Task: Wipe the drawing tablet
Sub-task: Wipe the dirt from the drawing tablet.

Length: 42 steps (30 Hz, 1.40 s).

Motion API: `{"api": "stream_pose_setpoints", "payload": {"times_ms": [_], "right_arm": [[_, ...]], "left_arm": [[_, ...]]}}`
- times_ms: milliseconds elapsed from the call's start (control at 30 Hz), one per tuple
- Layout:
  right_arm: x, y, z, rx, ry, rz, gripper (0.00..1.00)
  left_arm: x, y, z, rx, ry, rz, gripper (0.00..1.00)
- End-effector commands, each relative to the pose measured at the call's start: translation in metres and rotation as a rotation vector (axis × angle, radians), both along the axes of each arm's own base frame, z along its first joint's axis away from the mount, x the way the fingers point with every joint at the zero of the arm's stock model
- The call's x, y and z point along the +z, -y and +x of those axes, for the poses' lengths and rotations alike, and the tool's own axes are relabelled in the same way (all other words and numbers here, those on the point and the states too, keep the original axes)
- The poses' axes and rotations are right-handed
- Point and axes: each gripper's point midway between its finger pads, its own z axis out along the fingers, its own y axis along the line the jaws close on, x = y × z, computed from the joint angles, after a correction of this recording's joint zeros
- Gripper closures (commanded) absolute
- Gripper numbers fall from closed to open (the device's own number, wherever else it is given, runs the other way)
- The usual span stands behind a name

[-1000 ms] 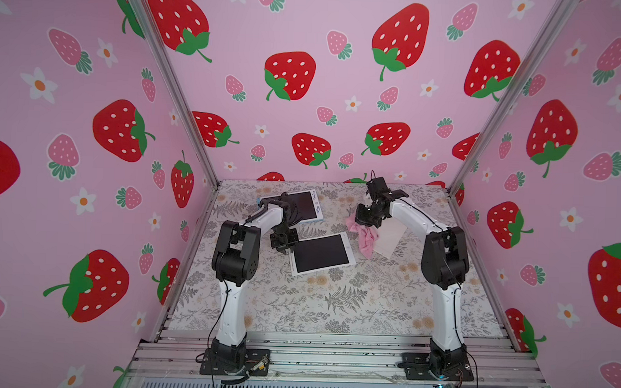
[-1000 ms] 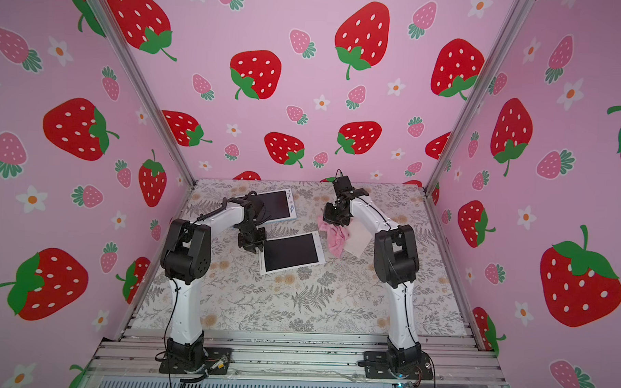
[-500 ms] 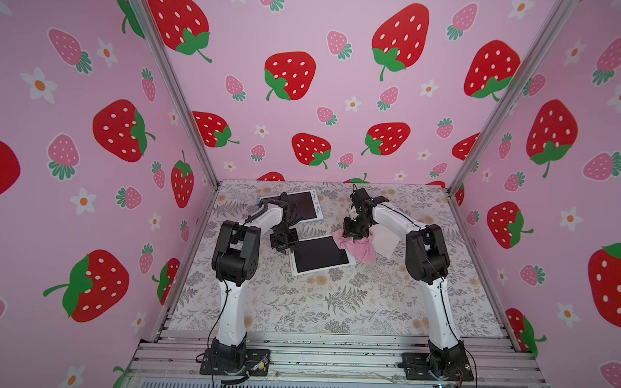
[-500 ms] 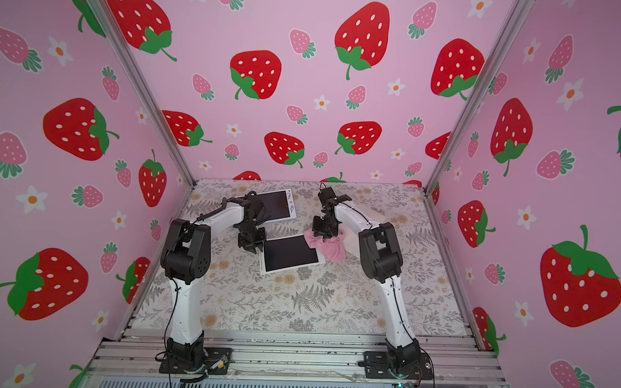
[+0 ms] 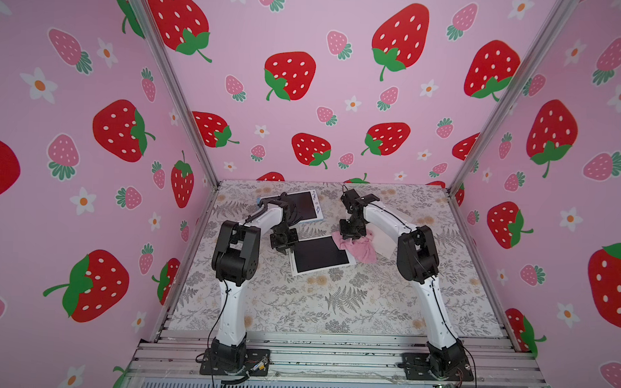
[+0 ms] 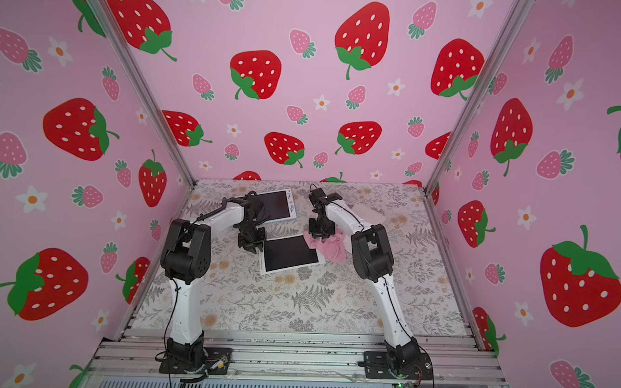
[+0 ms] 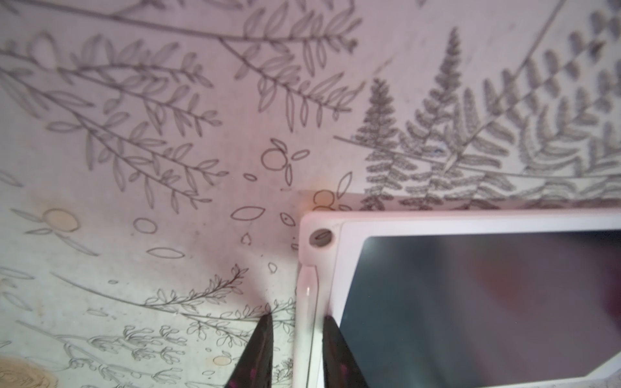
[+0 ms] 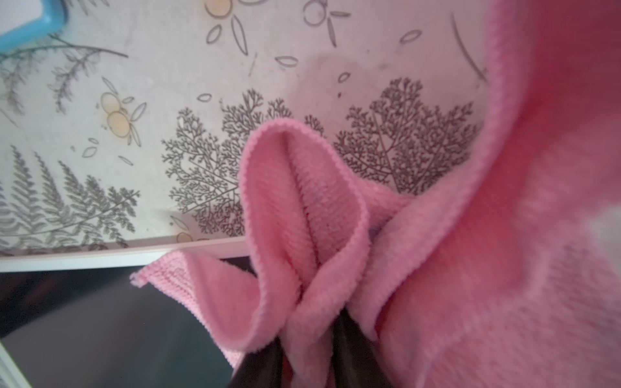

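White-framed black-screened drawing tablet (image 5: 319, 254), centre of floral surface (image 5: 333, 302): left tool (image 7: 297, 336) astride its edge, jaws apart, likely steadying; right tool (image 8: 307, 356) pinching pink microfibre cloth (image 8: 470, 268) for wiping.

left arm (image 5: 265, 214): centre-left in both top views, elbow raised, forearm reaching up-frame, wrist bent down | left gripper (image 5: 282, 249): pointing down, jaws partly apart | right arm (image 5: 383, 218): centre-right, elbow raised, wrist turned steeply down | right gripper (image 5: 352, 235): pointing down, jaws pinched on pink cloth (image 8: 470, 268)
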Motion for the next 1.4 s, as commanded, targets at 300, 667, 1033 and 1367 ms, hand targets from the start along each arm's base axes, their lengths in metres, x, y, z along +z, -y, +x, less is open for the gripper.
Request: {"api": "stream_pose_setpoints", "payload": {"times_ms": [300,667,1033,1367], "right_arm": [[-0.049,0.017,-0.032,0.032,-0.126,-0.1,0.65],[-0.076,0.037,-0.049,0.044,-0.231,-0.225,1.0],[-0.068,0.022,-0.039,0.041,-0.193,-0.156,0.6],[-0.062,0.019,-0.027,-0.041,-0.172,-0.05,0.57]], "left_arm": [[-0.049,-0.006,-0.024,-0.013,-0.126,0.052,0.74],[-0.048,-0.007,-0.023,-0.009,-0.123,0.051,0.74],[-0.05,-0.007,-0.023,-0.006,-0.122,0.052,0.74],[-0.05,-0.007,-0.025,-0.006,-0.122,0.052,0.75]]}}
